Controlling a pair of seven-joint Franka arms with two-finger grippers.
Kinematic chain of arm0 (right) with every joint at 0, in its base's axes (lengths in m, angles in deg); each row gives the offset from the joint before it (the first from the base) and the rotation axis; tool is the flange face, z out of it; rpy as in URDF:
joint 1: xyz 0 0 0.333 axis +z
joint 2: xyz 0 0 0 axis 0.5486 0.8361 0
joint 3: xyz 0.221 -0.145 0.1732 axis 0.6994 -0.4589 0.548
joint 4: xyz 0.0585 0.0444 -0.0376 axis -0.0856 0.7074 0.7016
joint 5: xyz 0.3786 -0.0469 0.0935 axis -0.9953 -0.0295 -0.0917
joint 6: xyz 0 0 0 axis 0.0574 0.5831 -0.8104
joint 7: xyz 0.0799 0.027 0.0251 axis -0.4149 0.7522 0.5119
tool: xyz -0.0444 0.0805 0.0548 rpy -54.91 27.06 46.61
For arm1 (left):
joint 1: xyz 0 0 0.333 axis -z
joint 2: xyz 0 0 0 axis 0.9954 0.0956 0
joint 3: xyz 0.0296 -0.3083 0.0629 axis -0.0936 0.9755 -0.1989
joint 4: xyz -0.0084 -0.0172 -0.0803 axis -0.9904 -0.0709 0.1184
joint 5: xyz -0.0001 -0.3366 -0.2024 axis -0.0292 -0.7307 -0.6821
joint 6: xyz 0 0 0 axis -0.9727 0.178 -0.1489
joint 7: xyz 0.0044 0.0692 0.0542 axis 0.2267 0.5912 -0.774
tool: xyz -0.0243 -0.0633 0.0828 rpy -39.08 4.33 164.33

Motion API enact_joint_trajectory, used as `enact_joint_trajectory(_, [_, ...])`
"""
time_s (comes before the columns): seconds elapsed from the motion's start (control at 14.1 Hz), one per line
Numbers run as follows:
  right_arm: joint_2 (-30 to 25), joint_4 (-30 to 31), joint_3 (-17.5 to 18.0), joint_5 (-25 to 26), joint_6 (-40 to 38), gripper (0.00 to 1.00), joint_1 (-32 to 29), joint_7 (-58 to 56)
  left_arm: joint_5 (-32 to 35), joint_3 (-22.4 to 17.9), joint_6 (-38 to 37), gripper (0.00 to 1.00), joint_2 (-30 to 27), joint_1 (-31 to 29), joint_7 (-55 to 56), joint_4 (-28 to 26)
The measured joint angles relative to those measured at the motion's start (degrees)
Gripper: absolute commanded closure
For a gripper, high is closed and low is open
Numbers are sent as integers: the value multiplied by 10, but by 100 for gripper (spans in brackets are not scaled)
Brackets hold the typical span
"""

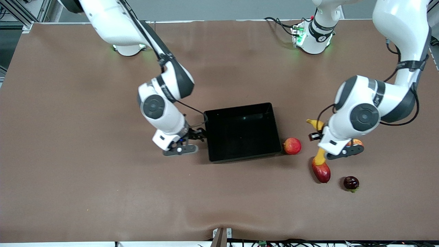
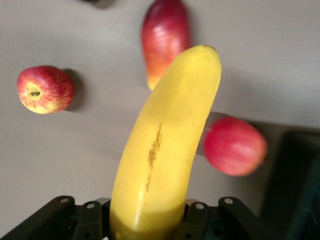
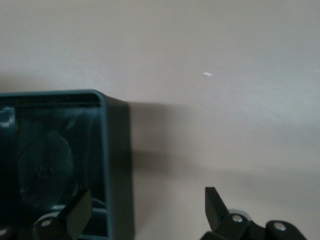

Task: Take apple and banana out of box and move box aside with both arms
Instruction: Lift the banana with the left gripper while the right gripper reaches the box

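Note:
My left gripper [image 1: 322, 140] is shut on the yellow banana [image 1: 320, 156], held well above the table; it also shows in the left wrist view [image 2: 165, 150]. The banana's tip is over the mango [image 1: 321, 171]. The small red apple with yellow patches [image 2: 45, 90] lies beside my left hand, mostly hidden in the front view [image 1: 356, 141]. The black bin [image 1: 241, 132] sits mid-table, empty. My right gripper [image 1: 200, 134] is open above the bin's wall [image 3: 120, 165] at the right arm's end.
A pink-red round fruit [image 1: 292, 145] lies against the bin's corner toward the left arm's end; it also shows in the left wrist view [image 2: 235, 146]. A dark red fruit [image 1: 351, 183] lies nearer the front camera than the mango [image 2: 165, 40].

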Motion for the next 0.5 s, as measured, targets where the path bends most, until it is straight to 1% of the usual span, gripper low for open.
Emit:
enact_joint_trajectory(0.14, [29, -8, 0, 0, 39, 0, 22, 16, 0, 0, 76, 100, -1, -28, -1, -67])
enact_joint_trajectory(0.21, [39, -9, 0, 0, 48, 6, 32, 34, 2, -1, 114, 100, -1, -35, -1, -99])
enact_joint_trajectory(0.28, [45, -10, -1, 1, 52, 36, 40, 48, 7, -1, 145, 100, -1, -39, -1, -125])
enact_joint_trajectory(0.42, [50, -10, -4, 3, 51, 82, 44, 58, 17, -2, 177, 100, -1, -47, -1, -152])
enact_joint_trajectory(0.5, [52, -8, -7, 3, 49, 100, 44, 59, 18, -2, 181, 100, -1, -56, -1, -154])
